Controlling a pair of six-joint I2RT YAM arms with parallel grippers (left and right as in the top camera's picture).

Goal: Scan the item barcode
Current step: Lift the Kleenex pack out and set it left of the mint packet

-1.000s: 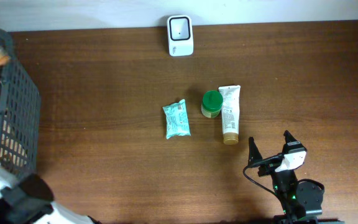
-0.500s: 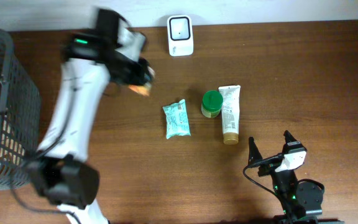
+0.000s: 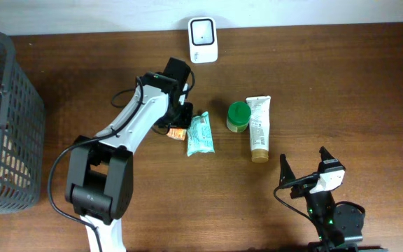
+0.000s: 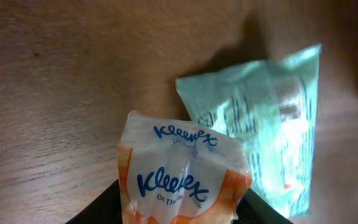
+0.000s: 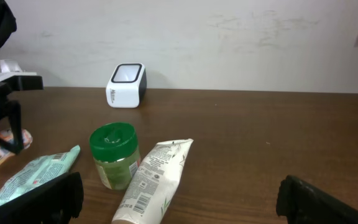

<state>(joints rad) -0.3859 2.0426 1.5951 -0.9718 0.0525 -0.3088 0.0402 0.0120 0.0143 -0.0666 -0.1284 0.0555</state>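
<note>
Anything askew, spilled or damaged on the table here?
Nothing stands out. The left tool holds a Kleenex pack beside the teal packet. The green-lidded jar stands upright, the white tube lies flat next to it, and the scanner sits at the far edge. No spill or damage shows.

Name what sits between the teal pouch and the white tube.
A green-lidded jar sits between the teal pouch and the white tube, nearer the tube. The overhead view shows it best; the right wrist view agrees.
</note>
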